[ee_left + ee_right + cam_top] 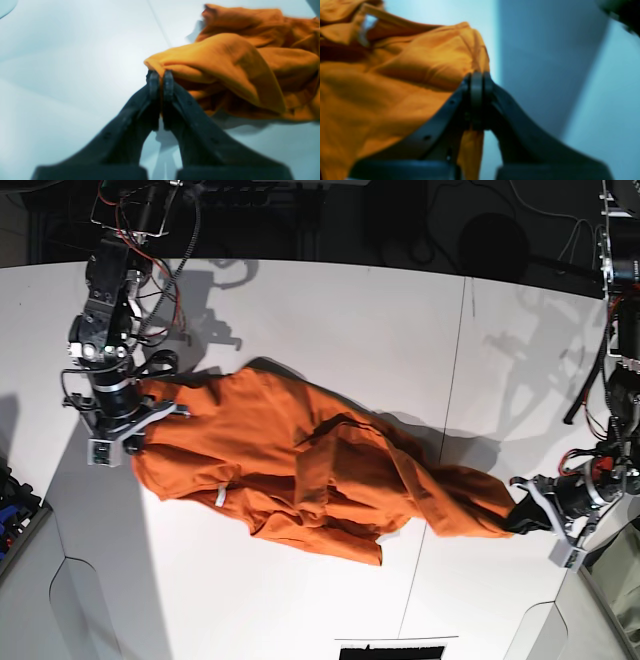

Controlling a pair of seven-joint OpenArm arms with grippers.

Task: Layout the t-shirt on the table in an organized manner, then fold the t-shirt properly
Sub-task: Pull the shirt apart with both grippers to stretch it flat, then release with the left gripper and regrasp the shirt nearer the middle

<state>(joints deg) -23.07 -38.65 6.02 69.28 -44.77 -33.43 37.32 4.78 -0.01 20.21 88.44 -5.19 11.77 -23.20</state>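
From the left wrist, the left gripper (161, 83) is pinching a folded edge of the orange t-shirt (237, 62), which is bunching above the white table (62, 62). From the right wrist, the right gripper (477, 87) is clamping another shirt edge, a blurred white tag (366, 26) showing near the collar, its writing unreadable. From the base view, the t-shirt (300, 460) is lying stretched and crumpled across the table (350, 320) between both grippers, with a white tag (221, 496) on its near edge.

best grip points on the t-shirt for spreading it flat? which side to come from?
The t-shirt lies stretched but bunched mid-body. Probably best: its two far ends, each from outside. The left gripper and right gripper are shut there already.
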